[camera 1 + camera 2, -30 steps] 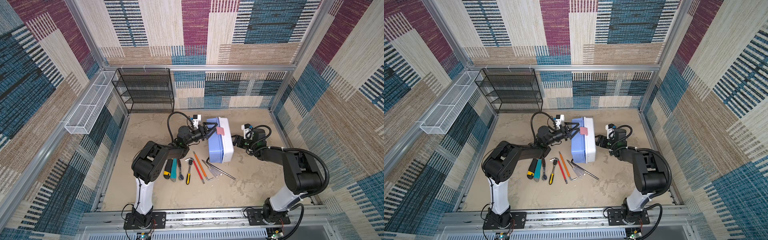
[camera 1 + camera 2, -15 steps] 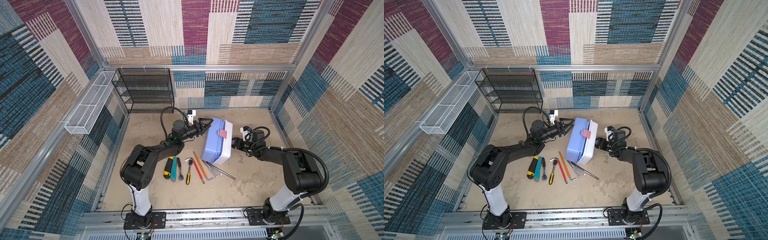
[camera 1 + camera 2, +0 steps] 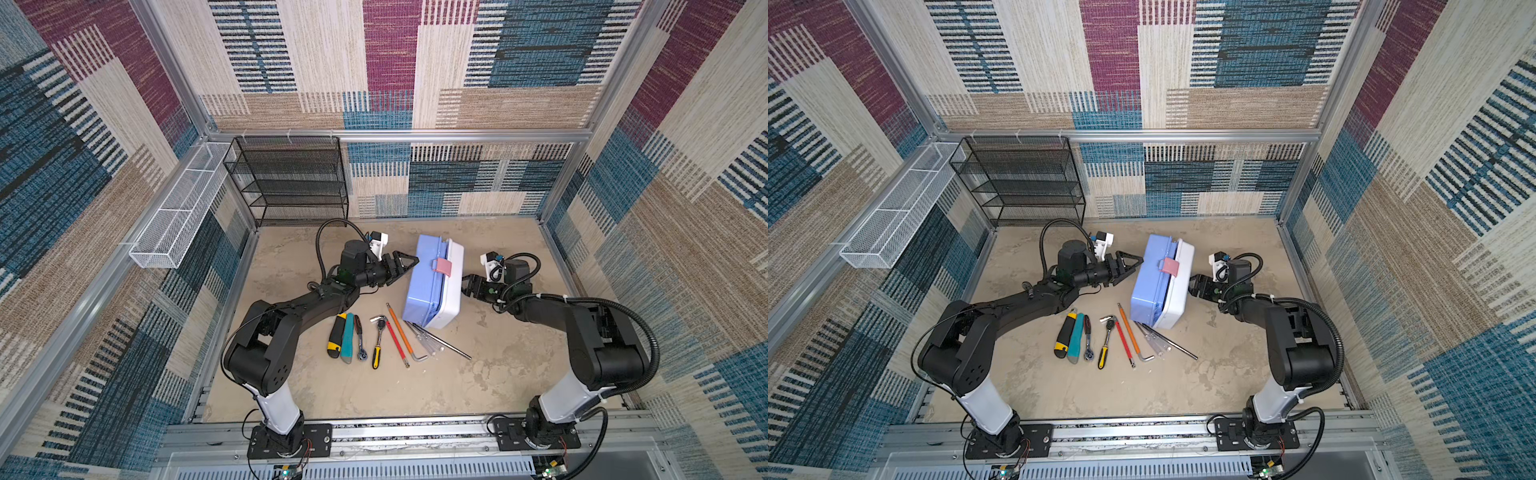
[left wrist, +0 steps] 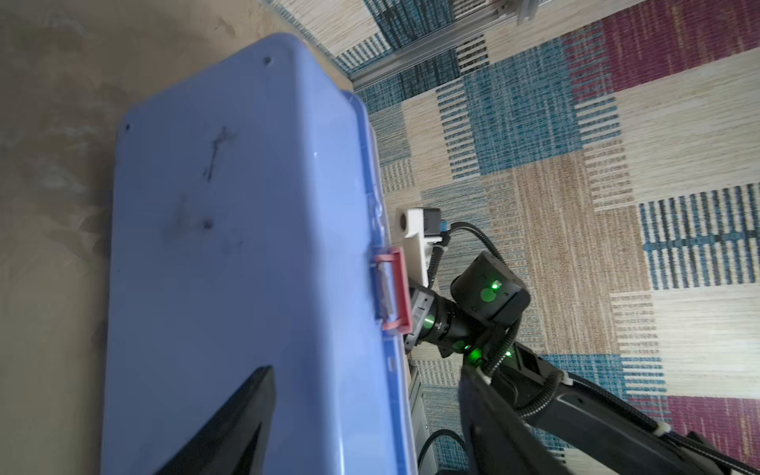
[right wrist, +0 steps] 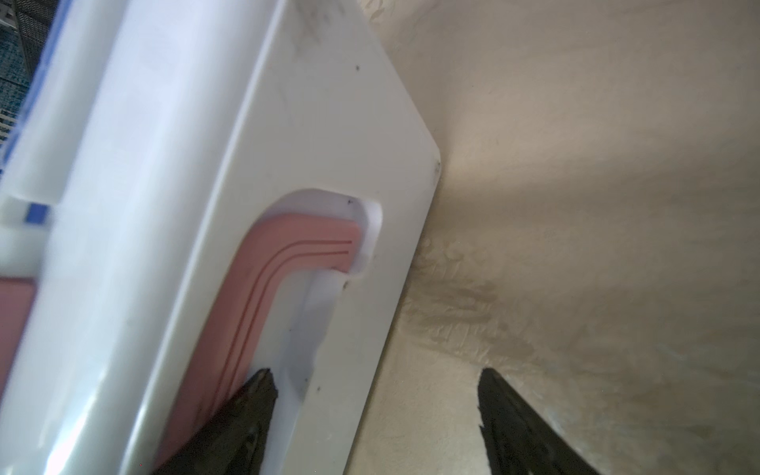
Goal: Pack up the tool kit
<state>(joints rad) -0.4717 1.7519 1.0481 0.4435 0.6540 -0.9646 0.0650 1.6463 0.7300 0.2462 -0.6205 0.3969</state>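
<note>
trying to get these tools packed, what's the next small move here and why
Probably nudge the white lid toward the left gripper with the open right gripper, laying the toolbox onto its blue base: it stands on edge, pink latch up, hand tools loose on the table.

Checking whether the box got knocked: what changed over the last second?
The tool kit tilted, showing more of its blue base; the left gripper drew back from the latch to that base. The right gripper stayed open by the lid; loose tools unmoved.
</note>
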